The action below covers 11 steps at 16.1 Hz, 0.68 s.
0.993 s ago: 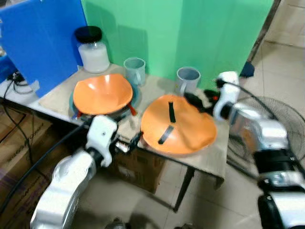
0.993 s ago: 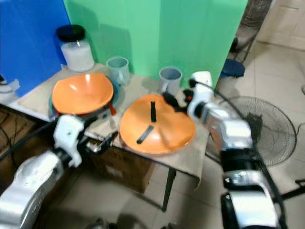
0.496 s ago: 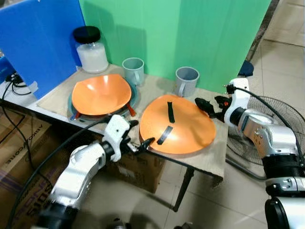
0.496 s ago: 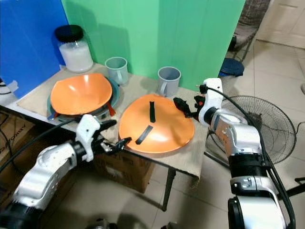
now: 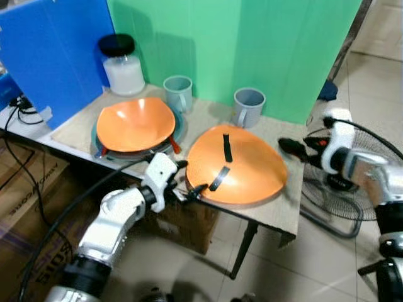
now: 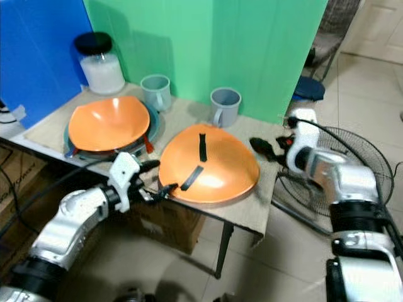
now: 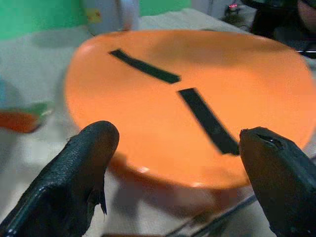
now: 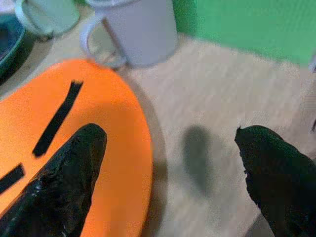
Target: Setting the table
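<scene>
An orange plate [image 5: 236, 167] lies upside down on the table, with two black tape strips [image 5: 225, 148] on its domed back. My left gripper [image 5: 191, 177] is open at the plate's near left rim, both fingers [image 7: 84, 168] on the outer side of the edge. My right gripper [image 5: 295, 146] is open just right of the plate, over the bare tabletop [image 8: 222, 98], touching nothing. A second orange plate [image 5: 135, 123] rests face up on a teal dish [image 5: 178, 129] at the left. Two grey mugs [image 5: 178, 93] [image 5: 249, 106] stand behind the plates.
A jar with a black lid [image 5: 123, 66] stands at the back left, before a blue panel [image 5: 56, 50] and a green backdrop [image 5: 252, 44]. A floor fan [image 5: 343, 189] stands right of the table. Cardboard boxes [image 5: 25, 189] and cables sit under the table's left side.
My right gripper has drawn back to the right, away from the upside-down plate's rim. My left gripper has closed in a little on the plate's near left edge.
</scene>
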{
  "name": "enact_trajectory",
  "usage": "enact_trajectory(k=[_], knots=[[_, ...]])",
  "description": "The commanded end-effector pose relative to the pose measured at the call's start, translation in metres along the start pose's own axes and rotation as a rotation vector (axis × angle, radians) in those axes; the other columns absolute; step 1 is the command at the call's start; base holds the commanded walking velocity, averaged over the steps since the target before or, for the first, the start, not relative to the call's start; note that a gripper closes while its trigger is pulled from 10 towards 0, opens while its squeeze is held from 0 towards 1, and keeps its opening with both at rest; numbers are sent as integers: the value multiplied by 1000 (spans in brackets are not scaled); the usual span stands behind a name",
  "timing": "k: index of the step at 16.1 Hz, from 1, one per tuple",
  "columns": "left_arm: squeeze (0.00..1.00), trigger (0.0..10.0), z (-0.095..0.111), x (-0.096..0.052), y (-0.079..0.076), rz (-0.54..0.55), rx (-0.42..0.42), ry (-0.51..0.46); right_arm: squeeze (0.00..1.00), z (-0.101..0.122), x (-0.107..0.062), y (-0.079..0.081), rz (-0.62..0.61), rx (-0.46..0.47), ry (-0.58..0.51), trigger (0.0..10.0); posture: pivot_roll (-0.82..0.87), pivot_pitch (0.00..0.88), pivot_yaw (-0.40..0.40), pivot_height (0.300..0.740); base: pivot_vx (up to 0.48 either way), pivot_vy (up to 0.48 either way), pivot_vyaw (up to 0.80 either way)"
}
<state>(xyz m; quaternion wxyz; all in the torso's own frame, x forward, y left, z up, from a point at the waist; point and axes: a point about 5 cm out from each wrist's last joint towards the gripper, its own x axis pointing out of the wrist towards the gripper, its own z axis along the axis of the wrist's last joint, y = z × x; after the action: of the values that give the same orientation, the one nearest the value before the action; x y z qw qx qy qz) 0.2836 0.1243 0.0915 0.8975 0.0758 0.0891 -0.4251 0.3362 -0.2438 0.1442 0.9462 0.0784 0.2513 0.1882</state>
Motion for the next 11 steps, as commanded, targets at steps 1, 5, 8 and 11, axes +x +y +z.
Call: enact_trajectory(k=[1, 5, 8, 11], knots=[[0, 10000, 3, 5, -2, -30, 32, 1, 0, -2, -3, -2, 36, 47, 15, 10000, -102, 39, 29, 740, 0, 0, 0], [0, 10000, -1, 8, -3, -38, 37, 2, 0, -8, -19, 0, 234, 269, 29, 10000, -103, 42, 27, 740, 0, 0, 0], [0, 10000, -4, 7, -2, -31, 35, 10, 0, -19, -21, 4, 271, 279, 83, 10000, -103, 42, 27, 740, 0, 0, 0], [0, 10000, -8, 5, -1, -27, 36, 20, 0, -27, -19, 14, 325, 300, 124, 10000, -104, 44, 26, 740, 0, 0, 0]])
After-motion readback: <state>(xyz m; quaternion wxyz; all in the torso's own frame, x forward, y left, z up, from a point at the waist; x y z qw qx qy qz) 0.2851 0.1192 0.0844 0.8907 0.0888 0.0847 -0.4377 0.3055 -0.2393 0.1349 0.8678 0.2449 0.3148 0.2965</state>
